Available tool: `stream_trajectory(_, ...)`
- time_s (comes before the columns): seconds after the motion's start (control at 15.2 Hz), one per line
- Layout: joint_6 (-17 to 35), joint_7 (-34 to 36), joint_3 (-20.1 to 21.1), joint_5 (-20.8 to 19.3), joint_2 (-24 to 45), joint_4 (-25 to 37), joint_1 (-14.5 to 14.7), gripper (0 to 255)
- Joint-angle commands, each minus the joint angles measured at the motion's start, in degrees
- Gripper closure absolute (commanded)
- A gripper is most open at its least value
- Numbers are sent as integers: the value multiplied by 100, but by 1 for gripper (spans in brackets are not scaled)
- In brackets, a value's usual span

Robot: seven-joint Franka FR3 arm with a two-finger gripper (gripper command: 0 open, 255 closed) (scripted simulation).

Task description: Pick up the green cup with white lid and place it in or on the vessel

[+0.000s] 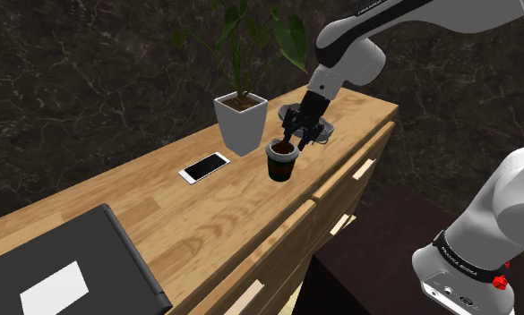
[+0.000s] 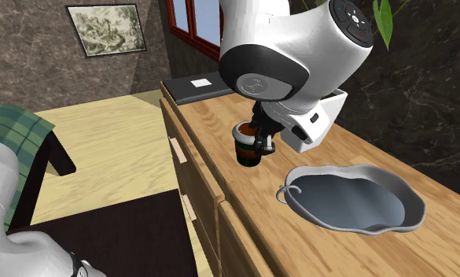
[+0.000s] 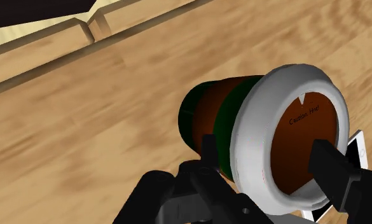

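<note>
Wooden counter (image 1: 161, 215); fingers (image 3: 337, 172) clasp and partly hide cup (image 3: 206, 109).

Soft, even light is spreading over the desk (image 1: 161, 215) in the shoulder view, while the marble wall (image 1: 72, 80) behind is sitting dim and murky. In the second exterior view the arm (image 2: 299, 47) is glowing brightest, its white shell fading to grey on the underside, and the floor (image 2: 102, 134) is shining pale. The vessel (image 2: 354, 197) is showing gentle grey shading. In the wrist view the lid (image 3: 254, 127) is catching light on the cup (image 3: 206, 118), and the pincer (image 3: 266, 147) is reading flat black.
</note>
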Motion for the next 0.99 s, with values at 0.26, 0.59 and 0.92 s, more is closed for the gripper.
stream_trajectory(0.26, -2, 1, -1, -1, 1, 3, -1, 255)
stream_trajectory(0.59, -57, 53, -2, -36, -47, 25, -5, 255)
stream_trajectory(0.92, -353, 307, -12, -201, -266, 174, -31, 255)
